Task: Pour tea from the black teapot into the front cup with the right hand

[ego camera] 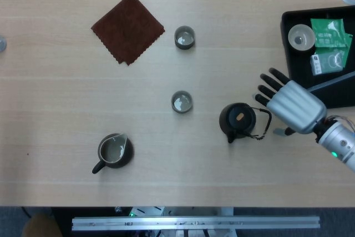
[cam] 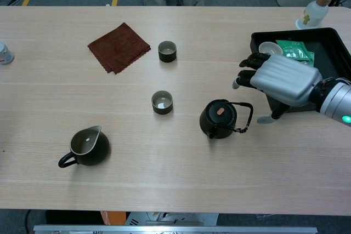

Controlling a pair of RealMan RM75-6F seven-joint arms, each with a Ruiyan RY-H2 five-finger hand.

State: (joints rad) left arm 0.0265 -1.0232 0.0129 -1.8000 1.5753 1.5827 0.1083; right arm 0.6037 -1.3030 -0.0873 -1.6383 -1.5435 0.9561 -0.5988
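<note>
The black teapot [ego camera: 238,121] [cam: 219,119] stands upright on the table right of centre, its wire handle pointing right. The front cup [ego camera: 181,102] [cam: 162,102] sits to its left, a little farther back. A second cup [ego camera: 184,37] [cam: 167,51] stands farther back. My right hand [ego camera: 288,105] [cam: 279,78] hovers open just right of the teapot, fingers spread and pointing left, clear of the handle. My left hand is out of sight in both views.
A brown cloth [ego camera: 128,27] lies at the back left. A dark pitcher [ego camera: 113,152] [cam: 85,146] stands at the front left. At the right is a black tray [ego camera: 287,23] [cam: 257,39] holding a white cup [ego camera: 300,37] and green tea packets [ego camera: 330,33].
</note>
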